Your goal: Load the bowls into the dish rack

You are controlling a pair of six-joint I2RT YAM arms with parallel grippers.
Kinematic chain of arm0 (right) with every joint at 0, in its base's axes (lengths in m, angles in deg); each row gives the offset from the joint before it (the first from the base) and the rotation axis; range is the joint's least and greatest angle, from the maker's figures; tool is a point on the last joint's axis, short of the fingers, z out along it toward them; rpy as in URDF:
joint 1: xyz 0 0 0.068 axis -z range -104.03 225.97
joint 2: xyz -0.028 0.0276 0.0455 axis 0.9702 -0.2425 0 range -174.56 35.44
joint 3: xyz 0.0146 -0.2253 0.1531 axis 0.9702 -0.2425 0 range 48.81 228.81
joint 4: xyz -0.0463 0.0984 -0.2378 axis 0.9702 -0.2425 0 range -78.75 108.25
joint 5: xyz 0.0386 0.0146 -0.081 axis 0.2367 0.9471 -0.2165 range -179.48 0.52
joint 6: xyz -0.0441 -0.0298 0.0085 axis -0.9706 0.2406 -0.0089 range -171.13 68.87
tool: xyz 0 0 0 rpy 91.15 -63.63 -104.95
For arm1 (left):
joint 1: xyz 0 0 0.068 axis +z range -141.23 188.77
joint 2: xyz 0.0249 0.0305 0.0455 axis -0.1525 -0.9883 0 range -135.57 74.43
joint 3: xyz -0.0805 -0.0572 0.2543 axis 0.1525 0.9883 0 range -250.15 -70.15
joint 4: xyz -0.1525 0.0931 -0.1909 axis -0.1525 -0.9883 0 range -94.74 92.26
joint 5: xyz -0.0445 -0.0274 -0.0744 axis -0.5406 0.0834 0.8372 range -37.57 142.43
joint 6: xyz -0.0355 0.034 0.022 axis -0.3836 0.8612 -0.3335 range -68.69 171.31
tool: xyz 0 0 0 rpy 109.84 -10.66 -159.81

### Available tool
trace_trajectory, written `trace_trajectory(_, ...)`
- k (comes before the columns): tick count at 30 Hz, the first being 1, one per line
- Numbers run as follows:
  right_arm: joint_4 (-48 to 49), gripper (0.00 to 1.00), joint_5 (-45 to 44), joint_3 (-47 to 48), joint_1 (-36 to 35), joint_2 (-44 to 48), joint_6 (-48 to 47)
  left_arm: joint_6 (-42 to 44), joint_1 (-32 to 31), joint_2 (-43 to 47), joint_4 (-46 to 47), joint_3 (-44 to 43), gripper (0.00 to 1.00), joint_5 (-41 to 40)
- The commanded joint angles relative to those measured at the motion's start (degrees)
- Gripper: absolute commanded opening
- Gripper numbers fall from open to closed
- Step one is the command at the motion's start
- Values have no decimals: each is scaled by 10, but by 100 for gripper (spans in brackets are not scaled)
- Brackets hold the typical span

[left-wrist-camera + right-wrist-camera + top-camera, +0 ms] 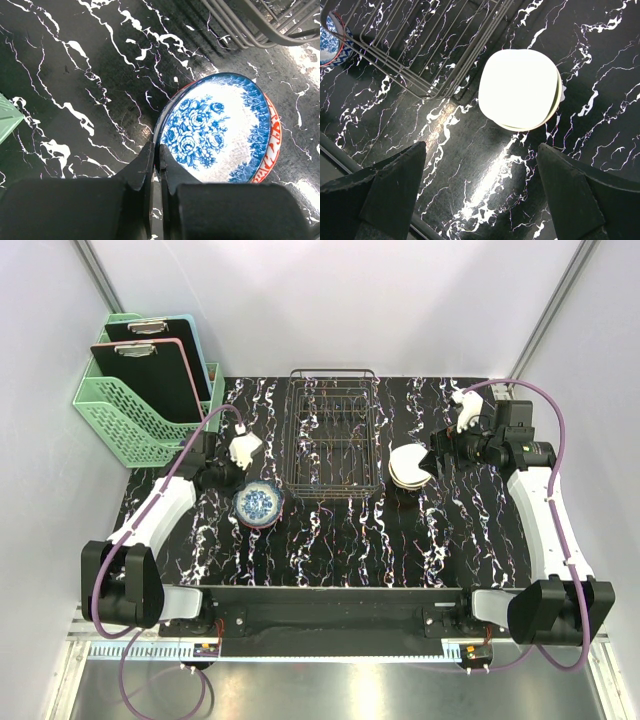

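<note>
Rack lies with long axis front-to-back; blue-patterned bowl faces up.

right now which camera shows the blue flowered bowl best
Left wrist: the blue bowl is close up, flowers sharp, an orange bowl nested under it. The top view shows it small beside the rack; right wrist catches only a sliver at the frame edge.

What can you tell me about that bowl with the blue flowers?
The blue-flowered bowl is round, glossy and ceramic-looking: white inside with blue roses and a dark blue rim. It sits open side up, nested in an orange bowl on the black marbled table, just beside the dish rack. The left gripper is closed, empty, at its near rim.
</note>
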Motion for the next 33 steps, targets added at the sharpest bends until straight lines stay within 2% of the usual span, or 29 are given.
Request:
trace_trajectory(1, 0, 100, 19, 6, -5, -4, 7, -5, -2, -1, 44, -2, 0, -16)
trace_trajectory(3, 1, 100, 18, 4, -6, -4, 5, -5, -4, -5, 44, 2, 1, -20)
trace_trajectory(8, 1, 100, 16, 0, -7, -4, 3, -1, -6, -9, 44, 10, 11, -19)
trace_trajectory(14, 2, 100, 16, 1, -9, -7, 5, -2, -6, -10, 44, 11, 14, -19)
trace_trajectory(22, 4, 100, 12, 1, -11, -10, 6, -2, -6, -10, 44, 13, 34, -19)
trace_trajectory(29, 4, 100, 11, 2, -14, -9, 7, 1, -7, -21, 44, 18, 41, -18)
trace_trajectory(33, 4, 100, 11, 1, -15, -10, 6, 6, -7, -36, 44, 20, 42, -13)
